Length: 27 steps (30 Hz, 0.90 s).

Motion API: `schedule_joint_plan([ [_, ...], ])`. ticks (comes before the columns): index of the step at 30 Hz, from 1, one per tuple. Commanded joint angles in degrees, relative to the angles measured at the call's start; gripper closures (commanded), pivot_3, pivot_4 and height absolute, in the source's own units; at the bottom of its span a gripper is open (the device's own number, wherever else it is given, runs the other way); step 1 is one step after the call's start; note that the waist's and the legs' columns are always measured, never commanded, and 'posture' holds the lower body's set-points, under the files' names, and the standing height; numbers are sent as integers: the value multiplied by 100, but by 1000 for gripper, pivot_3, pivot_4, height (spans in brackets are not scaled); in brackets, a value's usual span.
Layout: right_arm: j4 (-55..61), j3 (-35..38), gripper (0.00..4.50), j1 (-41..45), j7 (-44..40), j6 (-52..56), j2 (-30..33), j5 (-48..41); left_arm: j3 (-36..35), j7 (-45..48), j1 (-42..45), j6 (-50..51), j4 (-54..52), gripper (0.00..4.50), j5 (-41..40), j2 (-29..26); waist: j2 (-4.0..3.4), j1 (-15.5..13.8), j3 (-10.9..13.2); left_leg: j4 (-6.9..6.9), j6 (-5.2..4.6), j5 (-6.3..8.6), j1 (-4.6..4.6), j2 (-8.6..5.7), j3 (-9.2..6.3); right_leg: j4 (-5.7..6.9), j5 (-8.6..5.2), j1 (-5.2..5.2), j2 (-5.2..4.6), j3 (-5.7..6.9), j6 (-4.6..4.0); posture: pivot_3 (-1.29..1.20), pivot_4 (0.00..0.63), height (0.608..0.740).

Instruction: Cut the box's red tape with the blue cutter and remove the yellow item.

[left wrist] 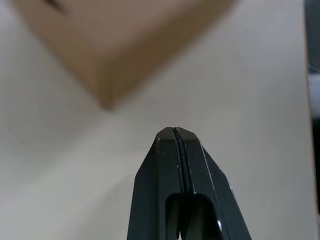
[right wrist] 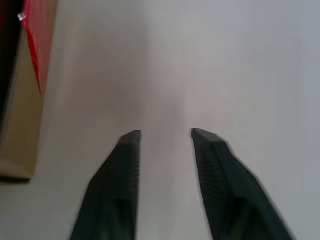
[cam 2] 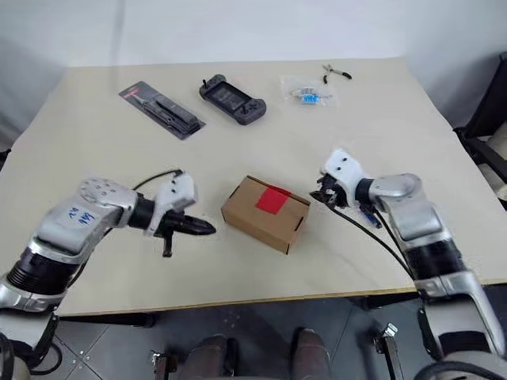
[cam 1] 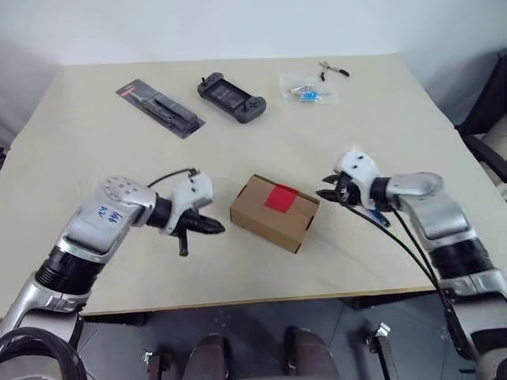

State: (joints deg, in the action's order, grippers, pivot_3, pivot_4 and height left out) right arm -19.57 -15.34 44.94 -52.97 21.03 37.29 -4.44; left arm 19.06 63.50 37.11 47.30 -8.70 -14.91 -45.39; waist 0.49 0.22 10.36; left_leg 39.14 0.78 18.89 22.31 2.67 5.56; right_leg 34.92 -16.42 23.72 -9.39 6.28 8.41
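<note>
Still, the box with the red tape is left shut mid-counter between the pressed-together left hand and the spread, empty right hand, so it could be knocked away.

Both arms are covered with silver-grey shells and black ribbed joints. Blue handwriting is seen on the left arm. Black cables are attached along the right arm.

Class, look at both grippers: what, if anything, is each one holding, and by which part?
Nothing is held. The left gripper is shut on nothing, just short of the box. The right gripper stands open with only table between its fingers.
</note>
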Motion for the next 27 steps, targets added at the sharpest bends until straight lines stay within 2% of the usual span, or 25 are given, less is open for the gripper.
schedule_joint_plan([
  [1, -435, -15, 4150, 428, -265, -325, -230, 96, 21, -261, 160, -286, 172, 4500, 229, 253, 1, 0, 1, 0, 0, 0, 1, 0, 0, -1, 0, 0, 0, 0, 0, 0, 150, 740],
  [2, -489, -66, 4472, 489, -402, -323, -298, 108, 21, -418, 177, -329, 305, 4500, 305, 395, 1, -3, 1, 1, 0, 0, 2, 0, 0, 0, 0, 0, 0, 1, 0, 0, 150, 740],
  [6, -261, -158, 4472, 479, -877, -151, -435, 43, -34, -996, 253, -690, 828, 4500, 652, 847, 1, -22, 1, 2, 0, 0, 1, 0, -4, 1, 3, -2, 0, 4, 5, 0, 150, 740],
  [10, 462, -136, 4472, 260, -1225, 471, -606, -312, -171, -1295, 361, -793, 1157, 4500, 819, 1008, 0, -14, 0, 3, 0, 0, 0, 0, -5, 6, 4, -2, 0, 6, 7, 0, 150, 740],
  [14, 1117, -133, 4472, 31, -1202, 941, -769, -473, -273, -1317, 413, -815, 1216, 4500, 842, 993, 0, 1, 0, 4, 3, -1, -5, 0, -5, 17, 4, -2, -1, 6, 7, 0, 150, 740],
  [27, 1680, -342, 4472, -224, -583, 1474, -1302, -310, -327, -935, 412, -861, 1374, 4500, 967, 603, 0, 5, 0, 4, 4, -2, -7, 0, -5, 19, 4, -2, 0, 6, 7, 0, 150, 740],
])
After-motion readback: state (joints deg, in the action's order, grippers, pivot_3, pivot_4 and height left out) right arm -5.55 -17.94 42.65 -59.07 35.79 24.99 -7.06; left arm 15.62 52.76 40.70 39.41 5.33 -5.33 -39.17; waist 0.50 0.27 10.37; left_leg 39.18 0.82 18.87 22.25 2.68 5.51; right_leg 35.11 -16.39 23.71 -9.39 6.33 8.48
